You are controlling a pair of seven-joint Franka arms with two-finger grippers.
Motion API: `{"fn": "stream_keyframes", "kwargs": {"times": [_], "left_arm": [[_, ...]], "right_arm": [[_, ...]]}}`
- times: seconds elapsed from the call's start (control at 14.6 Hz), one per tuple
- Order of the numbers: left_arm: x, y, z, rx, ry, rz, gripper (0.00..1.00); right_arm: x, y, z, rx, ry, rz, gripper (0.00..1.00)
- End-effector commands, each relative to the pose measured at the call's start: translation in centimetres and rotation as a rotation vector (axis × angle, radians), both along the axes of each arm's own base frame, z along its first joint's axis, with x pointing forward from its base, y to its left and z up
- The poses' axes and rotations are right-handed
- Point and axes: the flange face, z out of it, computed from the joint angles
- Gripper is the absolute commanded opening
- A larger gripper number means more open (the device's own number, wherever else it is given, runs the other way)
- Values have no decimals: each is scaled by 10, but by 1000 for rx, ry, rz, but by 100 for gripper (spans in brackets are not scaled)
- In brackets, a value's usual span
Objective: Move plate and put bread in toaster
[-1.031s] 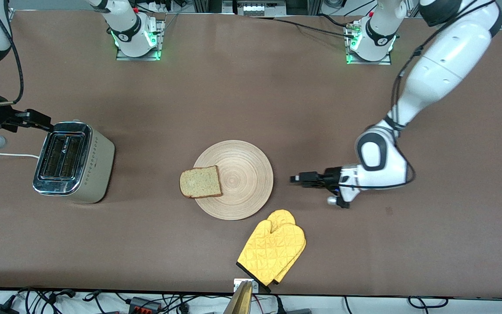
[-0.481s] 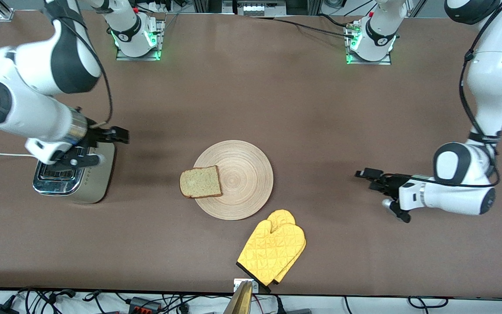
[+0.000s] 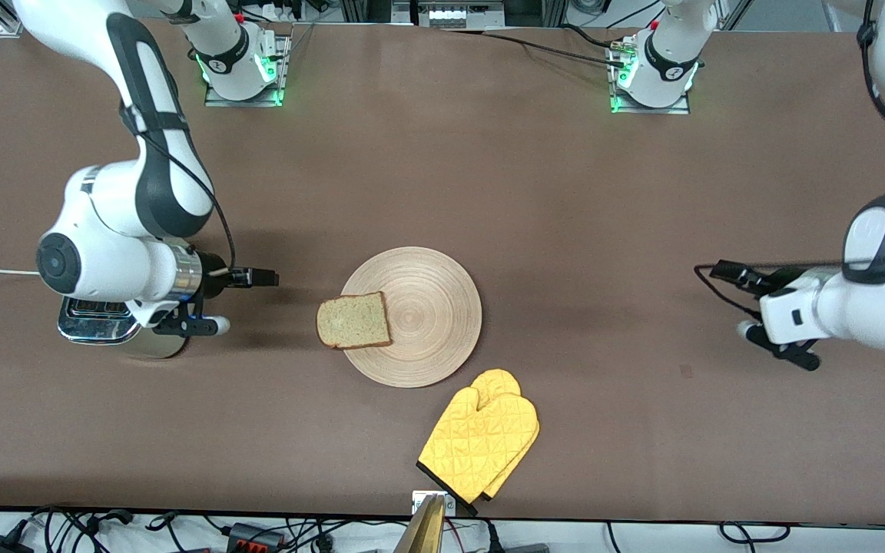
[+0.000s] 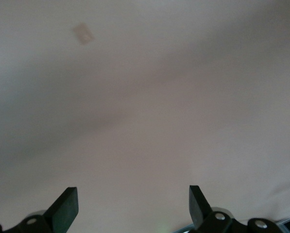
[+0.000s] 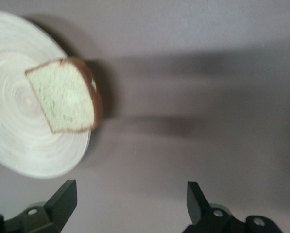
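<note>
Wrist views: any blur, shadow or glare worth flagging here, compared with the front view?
Left wrist view: soft and smeared, only bare table beyond the open left gripper. Right wrist view: bread and plate slightly blurred, a broad dark shadow band across the table above the open right gripper. Front view: sharp, evenly lit, soft arm shadows beside the toaster, no glare.

High front camera overlooks the whole table [image 3: 442,177]; right wrist view shares its plate [image 3: 431,316], left sees bare tabletop.
</note>
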Motion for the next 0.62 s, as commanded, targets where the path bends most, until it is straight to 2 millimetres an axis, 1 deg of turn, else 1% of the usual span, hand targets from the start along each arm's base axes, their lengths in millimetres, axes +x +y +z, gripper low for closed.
{"fn": "stream_keyframes", "kwargs": {"times": [0.0,0.07,0.14,0.21,0.34,0.41,0.48,0.55], "left_arm": [[-30,-7,83,170,-113,74,100],[-39,-5,99,204,-135,107,100],[-45,-6,114,191,-169,133,100],[-50,-9,124,154,-191,168,100],[-61,10,135,105,-260,246,100],[-72,17,135,116,-271,266,100],[-86,11,130,128,-267,256,100],[-101,10,121,133,-272,263,100]], "right_arm": [[-19,15,-40,93,-57,-116,100],[-23,22,-50,138,-75,-148,100],[-25,25,-58,197,-84,-188,100],[-28,24,-72,251,-75,-227,100],[-31,20,-89,337,-101,-208,100],[-30,14,-94,349,-114,-192,100],[-29,10,-97,348,-119,-188,100],[-28,9,-98,348,-122,-188,100]]}}
